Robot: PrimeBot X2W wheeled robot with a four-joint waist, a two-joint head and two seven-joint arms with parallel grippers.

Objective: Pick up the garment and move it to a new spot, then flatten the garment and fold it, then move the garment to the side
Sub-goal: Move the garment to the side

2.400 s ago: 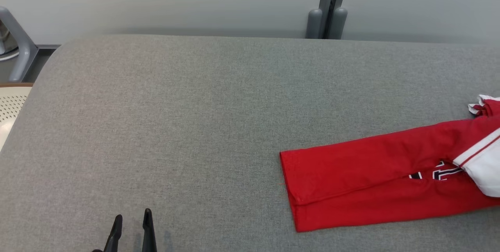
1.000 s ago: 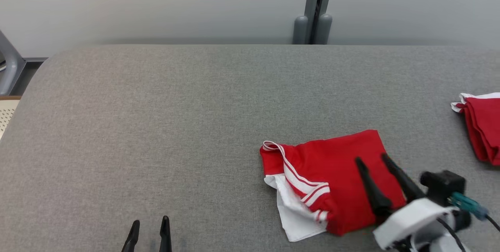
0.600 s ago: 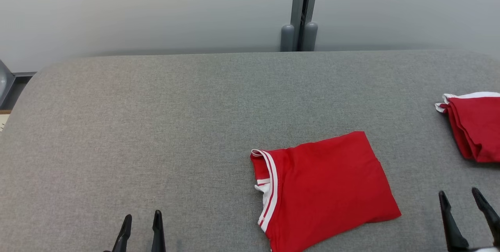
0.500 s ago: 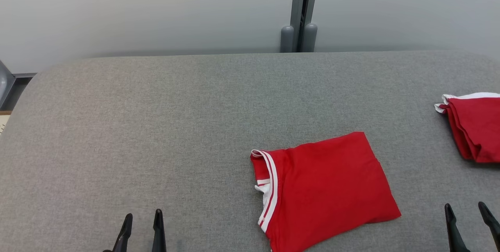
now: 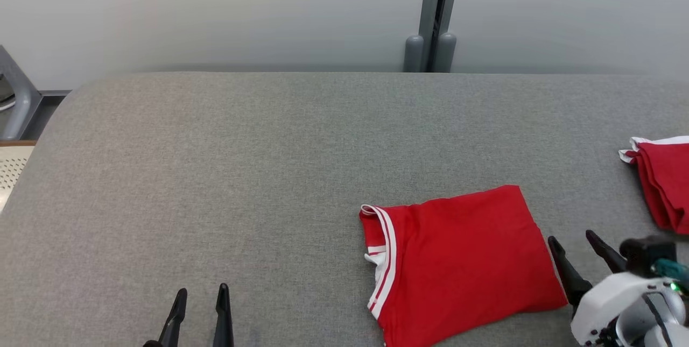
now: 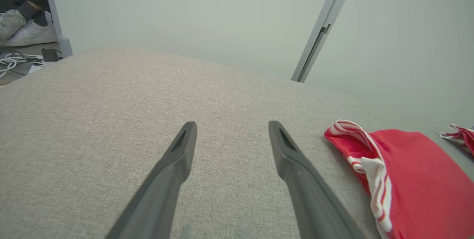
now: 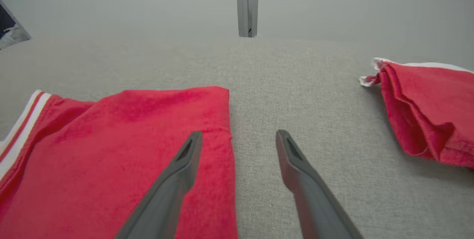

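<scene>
Head view: folded red garment lies flat on grey padded table, right of centre, on the robot's near side. Long axis runs L-R, slightly tilted; white-striped neck end points to robot's left. Right gripper sits just beside its right edge, jaws wide apart, holding nothing. Left gripper is low at front left, likewise spread, empty. Second red pile at far right, bare gap btwn. Much bare table left and behind.
</scene>
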